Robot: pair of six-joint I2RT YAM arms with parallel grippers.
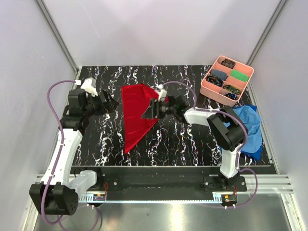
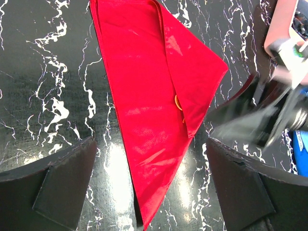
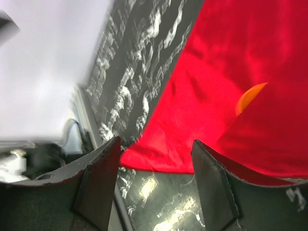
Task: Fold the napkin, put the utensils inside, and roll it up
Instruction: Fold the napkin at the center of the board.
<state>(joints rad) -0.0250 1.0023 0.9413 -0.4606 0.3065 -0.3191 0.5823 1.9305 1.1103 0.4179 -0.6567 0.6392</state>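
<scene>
On marbled table (image 1: 183,139), red napkin (image 1: 134,110) folded triangular, orange utensil (image 3: 248,98) peeking out.

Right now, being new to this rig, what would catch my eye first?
The bright red napkin, folded to a long point in the middle of the black marbled table, with an orange utensil peeking from its fold. Next, the pink tray at the far right corner and the blue cloth at the right edge.

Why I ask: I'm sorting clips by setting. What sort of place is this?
Likely a robot lab cell, not a home: white walls on metal rails enclose a black marbled table, with two arms bolted at its near edge.
</scene>
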